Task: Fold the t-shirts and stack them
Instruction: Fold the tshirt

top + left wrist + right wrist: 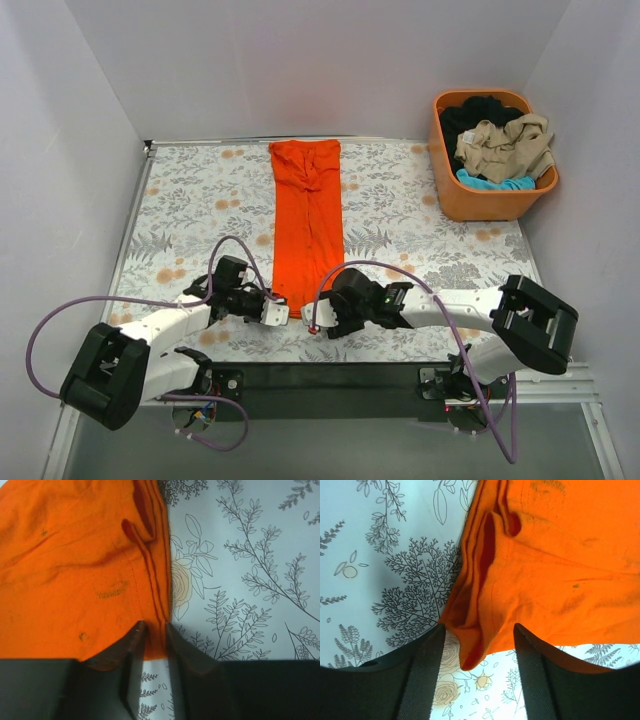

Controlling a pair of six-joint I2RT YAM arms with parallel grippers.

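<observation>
The orange t-shirt (308, 220) lies folded into a long narrow strip down the middle of the floral table, its near end between my two grippers. My left gripper (283, 314) is at the near left corner; in the left wrist view its jaws (156, 627) are nearly together with the shirt's folded hem (155, 605) pinched between them. My right gripper (318, 325) is at the near right corner; in the right wrist view it (479, 627) is open wide, with the bunched corner of the shirt (480, 615) lying between the fingers.
An orange plastic basket (447, 195) stands at the far right, holding a beige t-shirt (505, 145), a black one (480, 112) and a turquoise one (495, 183). White walls close the table on the left, back and right. The arm bases sit on the near edge.
</observation>
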